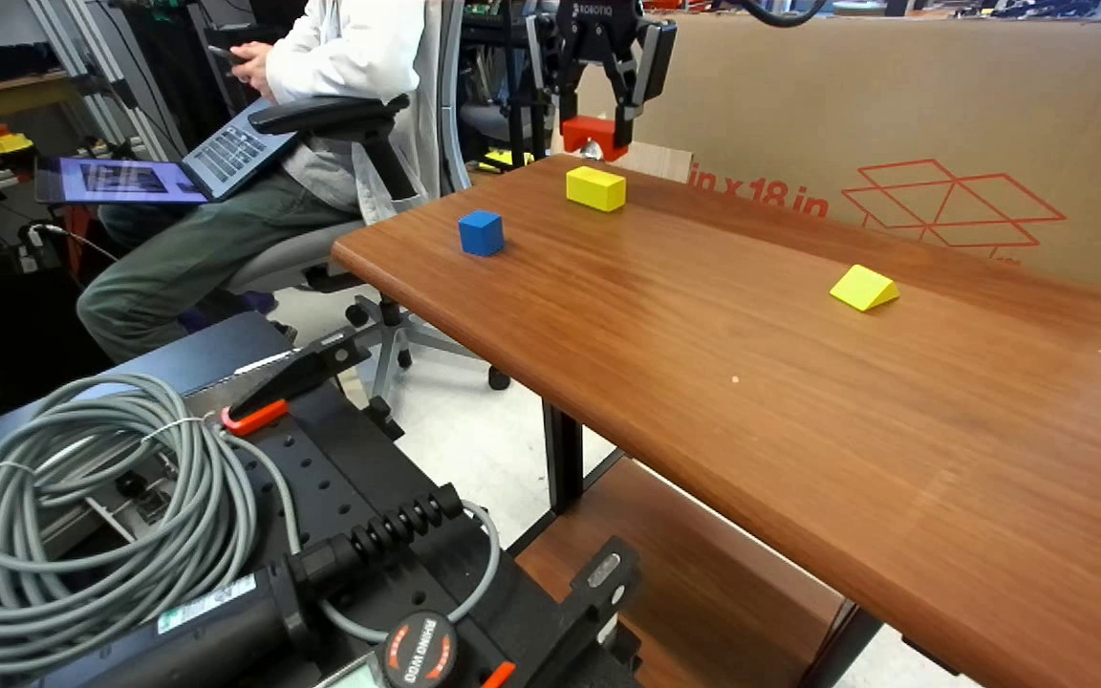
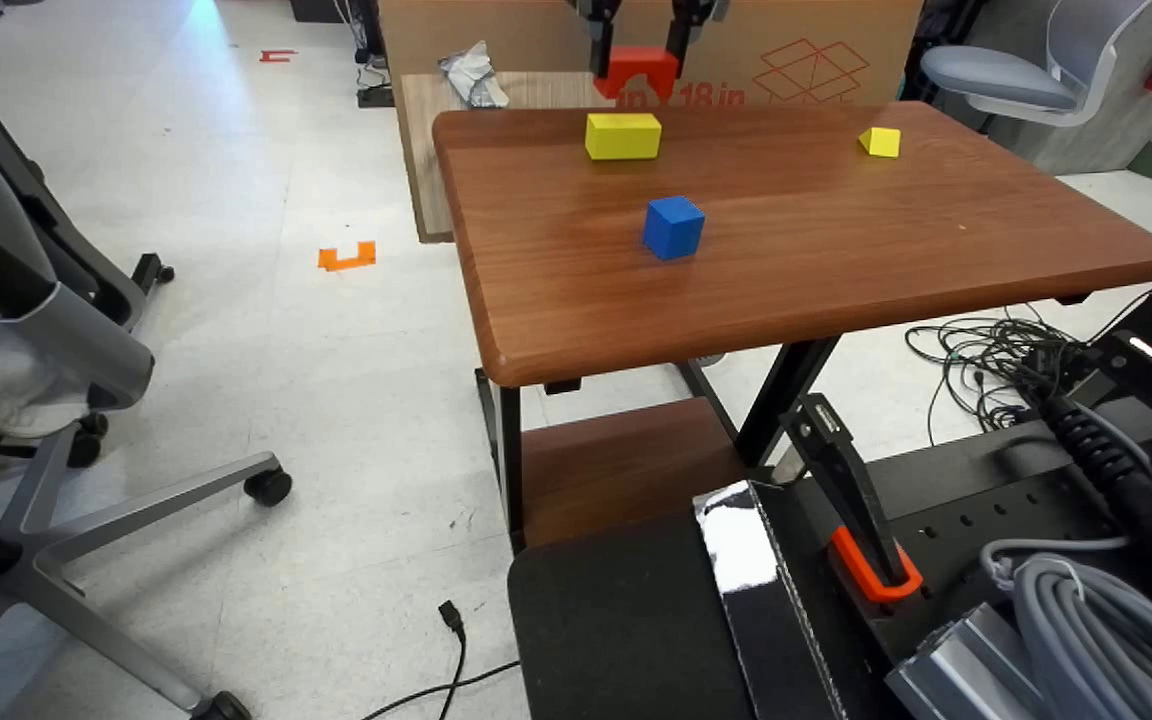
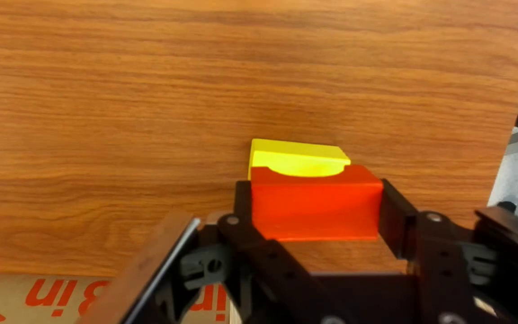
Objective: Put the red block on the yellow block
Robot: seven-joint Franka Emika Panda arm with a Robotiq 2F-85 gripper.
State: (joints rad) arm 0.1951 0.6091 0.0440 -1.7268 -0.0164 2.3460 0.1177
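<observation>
The fingers point(image 3: 396, 220) clamp the red block point(image 3: 315, 211) between their tips, clear of the yellow block point(image 1: 595, 189), which rests on the table point(image 1: 751, 430) below them: grasp and lift appear complete; alignment, lowering and release remain.

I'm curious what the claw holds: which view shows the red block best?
The wrist view: the red block looks largest there, held between two black fingers. Both exterior views show it smaller, yet make its arch shape clearer.
</observation>
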